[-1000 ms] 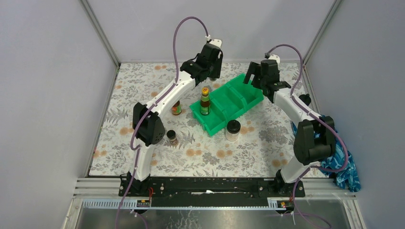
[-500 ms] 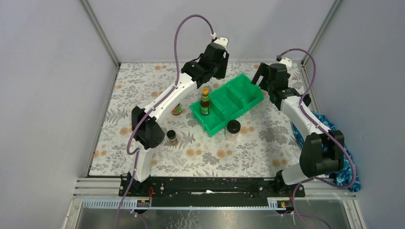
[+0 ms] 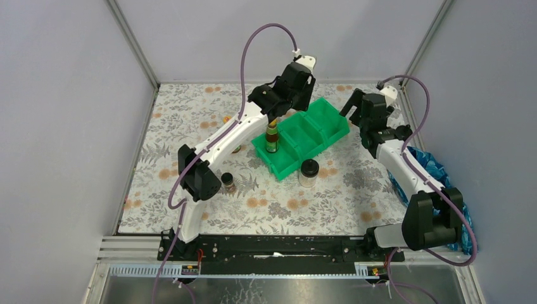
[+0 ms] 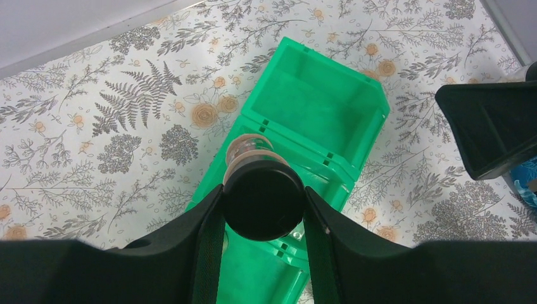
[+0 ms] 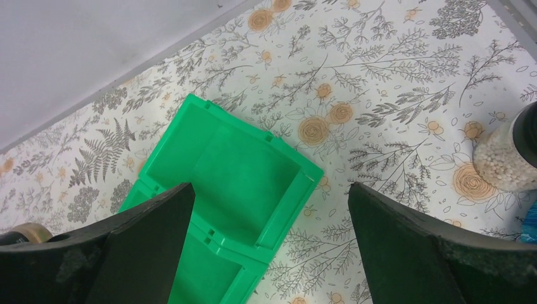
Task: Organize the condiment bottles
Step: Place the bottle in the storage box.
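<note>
Left gripper (image 4: pixel 263 187) clamps a black-capped jar (image 4: pixel 264 206) above the green bin (image 4: pixel 329 107); right gripper (image 5: pixel 267 193) hangs wide open over the bin's end.

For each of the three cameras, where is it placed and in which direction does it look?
Top external: fixed above and behind the bases, looking down on the table; the left arm and right arm show whole.
Left wrist: on the left arm, looking down into the green bin; the left gripper clamps a black-lidded jar in the foreground.
Right wrist: on the right arm, looking down at the bin's end compartment; the right gripper stands open at the bottom edge.
Shared: all three show the green bin.
</note>
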Robot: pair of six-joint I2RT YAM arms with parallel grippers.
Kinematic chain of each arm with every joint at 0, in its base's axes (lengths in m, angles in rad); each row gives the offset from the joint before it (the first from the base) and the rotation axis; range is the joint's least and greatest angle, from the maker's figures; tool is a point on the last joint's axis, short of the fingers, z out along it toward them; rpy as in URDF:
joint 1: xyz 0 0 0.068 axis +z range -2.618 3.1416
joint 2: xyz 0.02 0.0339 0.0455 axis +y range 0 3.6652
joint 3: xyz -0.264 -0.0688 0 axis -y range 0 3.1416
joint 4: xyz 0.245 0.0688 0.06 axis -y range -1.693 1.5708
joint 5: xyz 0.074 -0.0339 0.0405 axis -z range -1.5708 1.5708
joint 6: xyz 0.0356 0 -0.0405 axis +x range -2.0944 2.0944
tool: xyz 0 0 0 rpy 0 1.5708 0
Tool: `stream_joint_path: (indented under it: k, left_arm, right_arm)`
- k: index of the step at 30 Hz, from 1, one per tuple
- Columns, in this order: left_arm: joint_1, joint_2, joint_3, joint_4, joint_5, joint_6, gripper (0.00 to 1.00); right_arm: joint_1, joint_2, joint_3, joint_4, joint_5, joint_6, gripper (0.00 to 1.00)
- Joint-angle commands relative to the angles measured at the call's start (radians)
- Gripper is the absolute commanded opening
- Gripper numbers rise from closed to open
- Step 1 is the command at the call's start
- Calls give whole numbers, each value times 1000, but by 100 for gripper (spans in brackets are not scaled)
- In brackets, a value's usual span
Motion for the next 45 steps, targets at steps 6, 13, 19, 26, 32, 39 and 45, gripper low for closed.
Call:
stream_joint_path:
  k: [6,13,19,26,32,39,45]
  left_arm:
    - [-27,12,35,-43,-48,12,0]
    - [-38,40,23,-69,-58,-34,0]
    - [-51,62,11,-71,-58,-45,0]
    - [-59,96,-4,-70,-64,-62,0]
    - [-59,124,-11,-55,-63,-74,0]
    - [-55,159,-5,-41,-73,-83,0]
    - [-40,184,-6,-23,-63,-97,0]
  right_arm:
    - [-10,-68,-50,93,87,38,100]
    - [-16,-78,-67,109,107,50,99]
    - [-20,-75,-75,120,112,60,100]
    - [-20,-72,-89,138,115,69,100]
    - [-20,-64,-96,150,116,72,99]
    - [-21,-65,-93,162,118,67,100]
    - [-22,-61,-91,169,115,67,100]
